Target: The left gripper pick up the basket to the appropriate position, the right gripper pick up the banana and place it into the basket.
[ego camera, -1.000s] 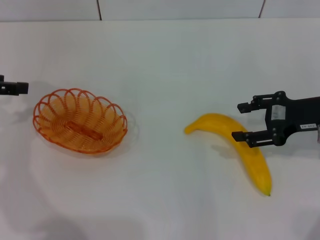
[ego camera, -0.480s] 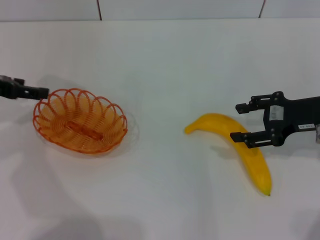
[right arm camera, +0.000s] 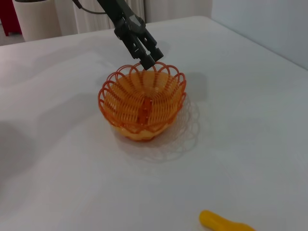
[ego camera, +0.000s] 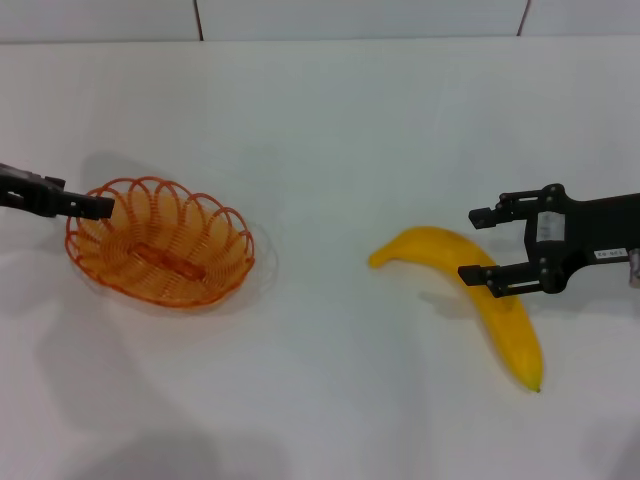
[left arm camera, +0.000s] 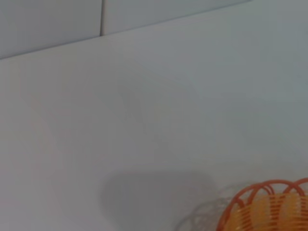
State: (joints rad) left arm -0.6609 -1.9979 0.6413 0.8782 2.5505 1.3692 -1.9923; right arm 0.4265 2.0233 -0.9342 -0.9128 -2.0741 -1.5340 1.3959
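The orange wire basket point(ego camera: 160, 242) stands on the white table at the left. My left gripper point(ego camera: 100, 207) reaches in from the left edge, its tips at the basket's far-left rim. In the right wrist view it point(right arm camera: 150, 58) sits just over the rim of the basket point(right arm camera: 143, 103) with its fingers slightly apart, holding nothing. The left wrist view shows only a piece of the basket rim point(left arm camera: 264, 207). The yellow banana point(ego camera: 505, 320) lies at the right. My right gripper point(ego camera: 478, 245) is open, with one finger over the banana's middle and the other beyond its far side. The banana's end point(right arm camera: 224, 224) shows in the right wrist view.
The white table point(ego camera: 330, 130) is bare between basket and banana. A tiled wall point(ego camera: 360, 18) runs along the far edge. A pale round container point(right arm camera: 41, 19) stands beyond the table in the right wrist view.
My left gripper has moved right, from the left edge of the view up to the basket's rim. My right gripper has edged slightly left over the banana. Basket and banana have not moved.
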